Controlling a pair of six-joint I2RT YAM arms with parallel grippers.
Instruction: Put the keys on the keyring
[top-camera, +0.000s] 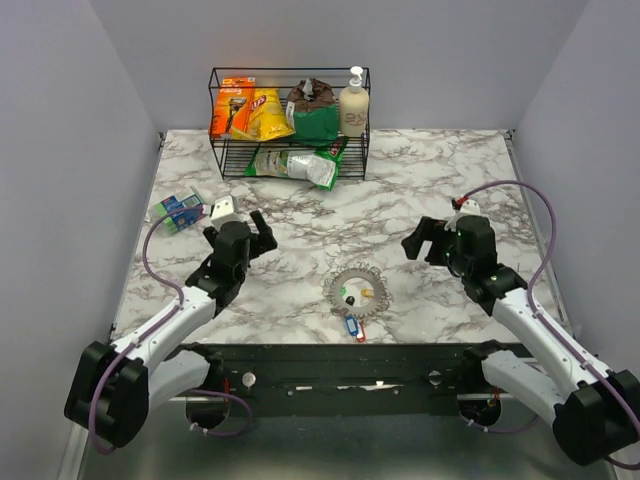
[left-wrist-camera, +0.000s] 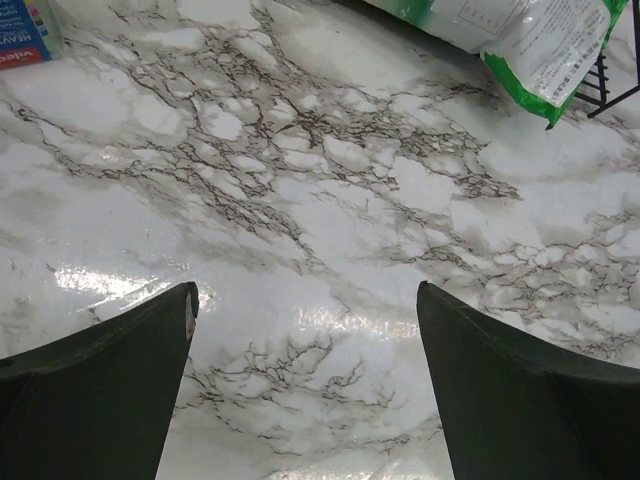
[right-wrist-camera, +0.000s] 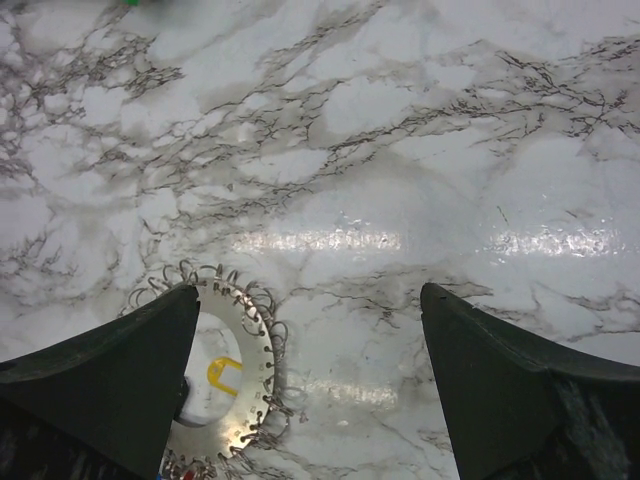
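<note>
Silvery-grey beaded wire keyring: laid flat, lower centre of the top view. Tiny coloured-headed keys: loose inside and just below it. Left gripper, right gripper: jaws apart, empty. Step judged: approach. A fine pinch on one key is called for.

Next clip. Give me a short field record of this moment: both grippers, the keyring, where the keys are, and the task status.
left gripper: open, empty, over bare table
right gripper: open, empty, keyring just beside its left finger in the wrist view
keyring: flat on the table, between the arms, towards the near edge
inside ring: green key and yellow key; cannot tell if threaded
outside ring: blue key and red key, side by side on its near side
status: nothing gripped
</note>
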